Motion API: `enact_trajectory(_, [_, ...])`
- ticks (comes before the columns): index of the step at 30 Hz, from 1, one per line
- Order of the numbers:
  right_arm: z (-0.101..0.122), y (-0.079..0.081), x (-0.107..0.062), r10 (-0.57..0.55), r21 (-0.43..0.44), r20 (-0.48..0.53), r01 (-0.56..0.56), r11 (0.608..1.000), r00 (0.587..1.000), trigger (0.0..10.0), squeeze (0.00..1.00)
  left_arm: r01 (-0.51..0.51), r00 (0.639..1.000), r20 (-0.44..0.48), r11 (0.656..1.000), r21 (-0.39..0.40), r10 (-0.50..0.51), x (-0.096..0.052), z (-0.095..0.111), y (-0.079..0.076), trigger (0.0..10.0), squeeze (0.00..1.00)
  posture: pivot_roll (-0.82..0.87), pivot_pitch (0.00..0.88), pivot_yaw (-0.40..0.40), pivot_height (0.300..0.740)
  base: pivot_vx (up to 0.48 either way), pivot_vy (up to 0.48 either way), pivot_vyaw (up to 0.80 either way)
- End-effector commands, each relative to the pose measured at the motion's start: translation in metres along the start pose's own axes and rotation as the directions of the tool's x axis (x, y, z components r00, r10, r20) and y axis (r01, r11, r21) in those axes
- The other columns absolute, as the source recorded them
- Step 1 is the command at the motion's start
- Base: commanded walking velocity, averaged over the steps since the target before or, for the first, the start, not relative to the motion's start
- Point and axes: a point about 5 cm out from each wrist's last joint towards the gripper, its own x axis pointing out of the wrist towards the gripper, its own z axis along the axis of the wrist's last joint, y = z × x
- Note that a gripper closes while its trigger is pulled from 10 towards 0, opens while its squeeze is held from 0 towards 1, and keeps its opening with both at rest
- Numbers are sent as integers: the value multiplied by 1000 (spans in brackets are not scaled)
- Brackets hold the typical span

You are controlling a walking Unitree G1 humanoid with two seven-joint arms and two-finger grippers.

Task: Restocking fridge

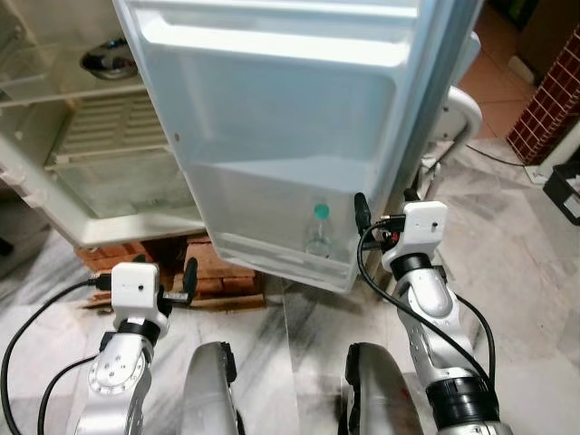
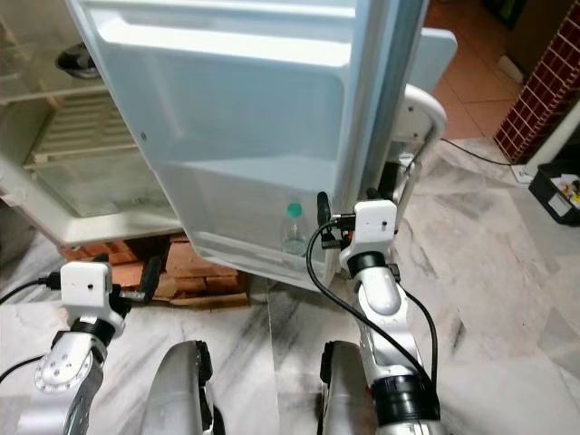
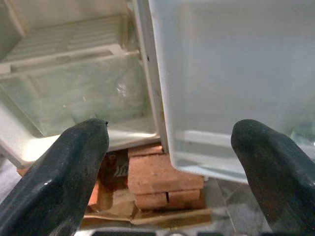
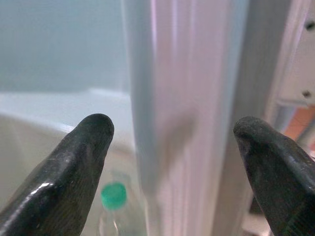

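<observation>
The fridge door [image 1: 272,136] hangs wide open in front of me. Standing upright in its bottom shelf is a clear bottle with a green cap [image 1: 320,234], which the right wrist view catches low down [image 4: 114,196]. My right gripper [image 1: 385,207] is open at the door's outer edge [image 4: 167,98], one finger on the inner side near the bottle and the other on the outer side. My left gripper [image 1: 166,272] is open and holds nothing. It is low, in front of the bricks [image 3: 157,177] under the fridge.
The fridge body [image 1: 91,163] at the left has a wire shelf, a clear drawer and a metal bowl [image 1: 109,62] on an upper shelf. A white chair [image 1: 458,109] stands behind the door. At the far right are a brick wall [image 1: 553,100] and a black box [image 1: 566,186].
</observation>
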Motion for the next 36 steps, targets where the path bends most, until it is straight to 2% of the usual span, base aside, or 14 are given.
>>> enact_trajectory(1, [-1, -2, 1, -5, 1, -11, 5, 1000, 1000, 10000, 0, -7, 1000, -8, 1000, 7, 7, -1, -2, 4, 10000, 0, 18, 42, 46, 687, 0, 0, 0])
enact_trajectory(5, [-3, -4, -2, -3, -2, -17, 3, 1000, 1000, 10000, 0, -5, 1000, -8, 1000, 10, 5, -2, -2, 4, 10000, 0, 20, 43, 44, 712, 0, 0, 0])
enact_trajectory(9, [-11, 0, -19, 134, 49, -70, -131, 990, 988, 10000, 0, -5, 1000, -11, 1000, 14, 6, -3, -3, 4, 10000, 0, 24, 46, 41, 737, 0, 0, 0])
enact_trajectory(12, [-13, -2, -32, 219, 68, -91, -213, 975, 971, 10000, 0, -8, 1000, -14, 1000, 16, 8, -4, -3, 5, 10000, 0, 21, 49, 37, 740, 0, 0, 0])
enact_trajectory(13, [-12, -7, -39, 225, 75, -103, -218, 973, 969, 10000, 0, -9, 1000, -15, 1000, 17, 10, -5, -4, 6, 10000, 0, 16, 50, 33, 740, 0, 0, 0])
enact_trajectory(18, [-15, -17, -54, 194, 52, -143, -188, 981, 971, 10000, 0, -10, 1000, -16, 1000, 16, 10, -4, -4, 6, 10000, 0, 5, 52, 28, 740, 0, 0, 0])
enact_trajectory(20, [-18, -17, -64, 208, 64, -162, -200, 978, 965, 10000, 0, -7, 1000, -17, 1000, 13, 7, -3, -5, 4, 10000, 0, -2, 55, 26, 740, 0, 0, 0])
enact_trajectory(25, [-15, -11, -70, 279, 112, -155, -264, 958, 948, 10000, 0, -14, 1000, -26, 1000, 11, 14, -1, -6, 3, 10000, 0, -5, 56, 27, 740, 0, 0, 0])
enact_trajectory(27, [-14, -10, -72, 295, 82, -156, -285, 955, 943, 10000, 0, -19, 999, -32, 1000, 13, 20, -1, -6, 3, 10000, 0, -5, 56, 27, 740, 0, 0, 0])
enact_trajectory(30, [-15, -16, -74, 247, 35, -184, -245, 969, 951, 10000, 0, -23, 999, -36, 1000, 16, 23, 0, -7, 4, 10000, 0, -5, 57, 26, 740, 0, 0, 0])
enact_trajectory(32, [-12, -20, -74, 209, 17, -169, -209, 978, 963, 10000, 0, -22, 999, -36, 1000, 19, 23, 0, -7, 4, 10000, 0, -5, 57, 24, 740, 0, 0, 0])
enact_trajectory(34, [-5, -27, -74, 123, 0, -148, -124, 992, 981, 10000, 0, -22, 999, -38, 999, 23, 23, 0, -7, 4, 10000, 0, -4, 60, 24, 740, 0, 0, 0])
enact_trajectory(36, [0, -27, -75, 118, -30, -133, -123, 992, 984, 10000, 0, -22, 999, -39, 999, 24, 23, 0, -7, 4, 10000, 0, -4, 60, 24, 740, 0, 0, 0])
